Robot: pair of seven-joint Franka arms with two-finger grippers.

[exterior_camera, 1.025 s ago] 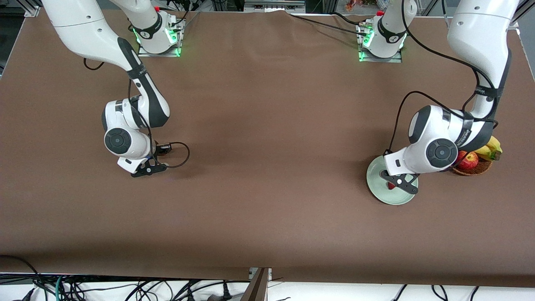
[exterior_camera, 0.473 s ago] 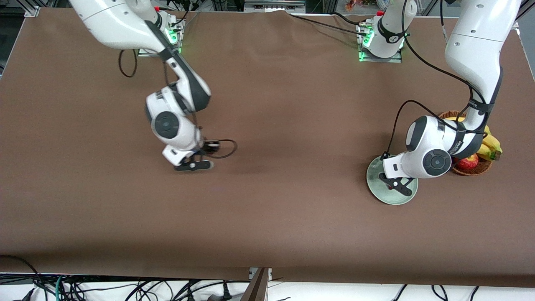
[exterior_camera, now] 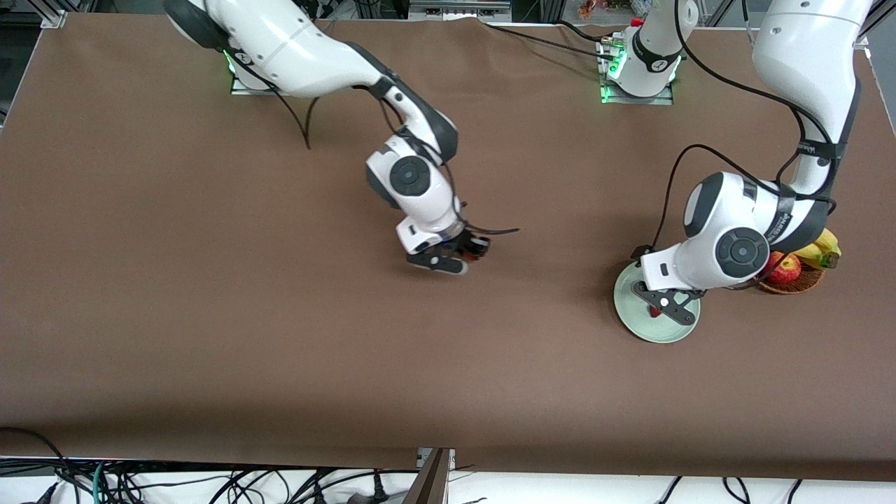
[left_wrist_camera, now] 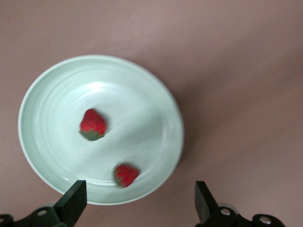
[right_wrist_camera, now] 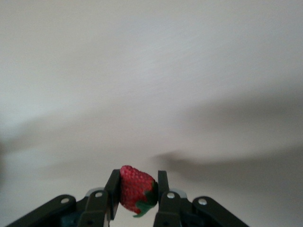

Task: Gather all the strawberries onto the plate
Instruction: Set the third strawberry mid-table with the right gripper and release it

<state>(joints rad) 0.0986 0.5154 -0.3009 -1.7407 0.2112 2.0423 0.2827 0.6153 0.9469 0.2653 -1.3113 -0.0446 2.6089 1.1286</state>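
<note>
2 strawberries already lie in the plate [exterior_camera: 656, 308], judging by the left wrist view; the front view shows only 1 red spot there, under the left gripper [exterior_camera: 661, 303]. The front view places the plate toward the left arm's end of the table, just beside a wicker basket [exterior_camera: 791, 283] holding an apple [exterior_camera: 785, 269] and bananas [exterior_camera: 820, 250]. The right gripper [exterior_camera: 451, 260] is over bare tabletop near mid-table, well apart from the plate. The plate lies from it toward the left arm's end, so the coming carry runs along the table's length.

Left wrist view: the mint-green plate [left_wrist_camera: 156, 99] holds 1 strawberry [left_wrist_camera: 93, 124] near its centre and a second strawberry [left_wrist_camera: 126, 174] close to the rim. The left gripper [left_wrist_camera: 139, 205] hangs above the plate edge, jaws spread wide with nothing between them. It appears to be moving.

Right wrist view: the right gripper [right_wrist_camera: 137, 191] is clenched on the third strawberry [right_wrist_camera: 136, 188], fingers pressing its 2 sides, green cap pointing toward the camera and the tip outward. Only tabletop shows below. Judgement: delivery of this berry would complete the collection.
</note>
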